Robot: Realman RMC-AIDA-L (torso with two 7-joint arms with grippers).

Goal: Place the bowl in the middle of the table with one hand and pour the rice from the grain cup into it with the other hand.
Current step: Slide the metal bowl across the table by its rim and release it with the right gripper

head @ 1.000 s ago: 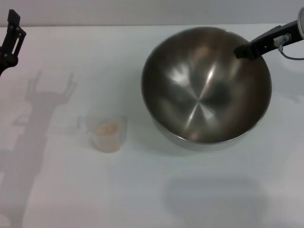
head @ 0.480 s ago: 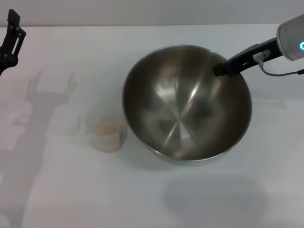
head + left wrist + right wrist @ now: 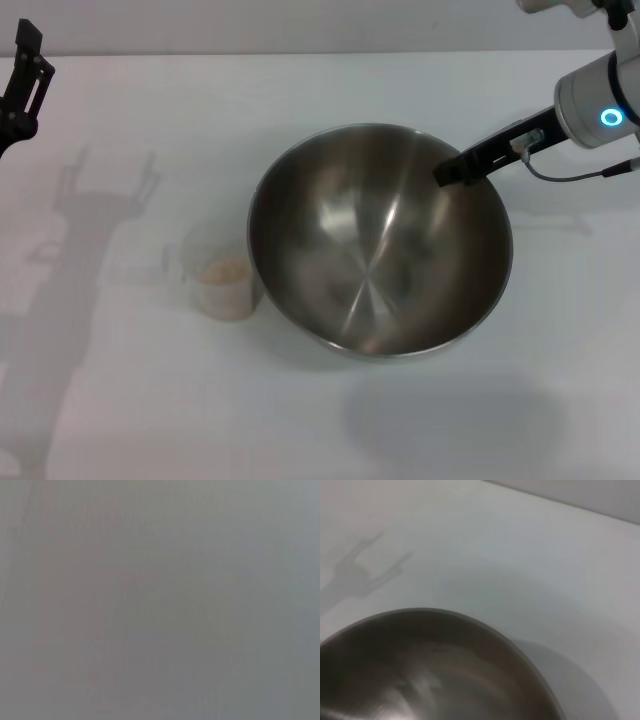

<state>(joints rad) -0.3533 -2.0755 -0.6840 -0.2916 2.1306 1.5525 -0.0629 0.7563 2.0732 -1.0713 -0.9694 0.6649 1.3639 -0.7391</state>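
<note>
We see the bowl (image 3: 380,240), a large stainless-steel mixing bowl, sitting right of centre in the head view on the white bench (image 3: 300,420), its brushed grey inside bare. The right claw (image 3: 452,170) reaches in from the upper right of the frame and meets the bowl at its upper-right rim; its dark finger lies over the rim edge, and it appears to have closed on the rim there (the finger under or behind the wall is hidden, so we judge this from the contact alone). The grain cup (image 3: 226,279), small and clear with its handle toward the left of the frame, stands upright on the bench at centre left, just beside the bowl's left wall; whether the two touch we cannot tell. The rice (image 3: 224,272) lies as a pale beige heap inside the cup. The left claw (image 3: 22,80) hangs at the upper-left edge of the frame, well apart from the cup, and it is wide open. The right wrist view shows the bowl's rim (image 3: 470,625) curving over the bench; the left wrist view is a featureless grey.
</note>
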